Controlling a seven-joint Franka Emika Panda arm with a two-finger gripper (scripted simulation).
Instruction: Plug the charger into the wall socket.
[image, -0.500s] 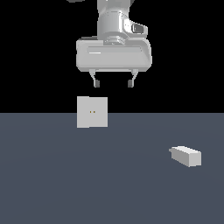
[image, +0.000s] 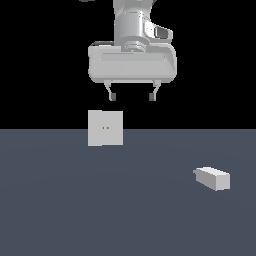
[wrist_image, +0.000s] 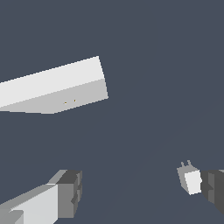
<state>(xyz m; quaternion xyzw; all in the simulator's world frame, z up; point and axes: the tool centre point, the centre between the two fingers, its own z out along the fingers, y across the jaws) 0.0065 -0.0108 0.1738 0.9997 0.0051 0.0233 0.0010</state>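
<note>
Hovering high above the surface (image: 60, 210), the tool (image: 132, 95) is hanging with its jaws spread wide and nothing between them, so it is released. Its two short dark-tipped fingers (image: 112, 94) are pointing straight down, well clear of everything below.

In the exterior view the wall socket (image: 105, 128) is standing upright on the surface, below the tool and slightly toward the exterior view's left of it, not touching it. Two tiny yellowish dots are showing at the centre of its face. In the wrist view the wall socket (wrist_image: 57, 87) is appearing as a thick white slab seen from above, with the dots on its shaded face.

The charger (image: 212, 178) is lying on the surface well apart from the socket, toward the exterior view's right and nearer the camera. It is resting on its long side, at a slant. In the wrist view the charger (wrist_image: 190, 179) is showing two small prongs at one end, just beside one finger (wrist_image: 213, 188) in the picture.
</note>
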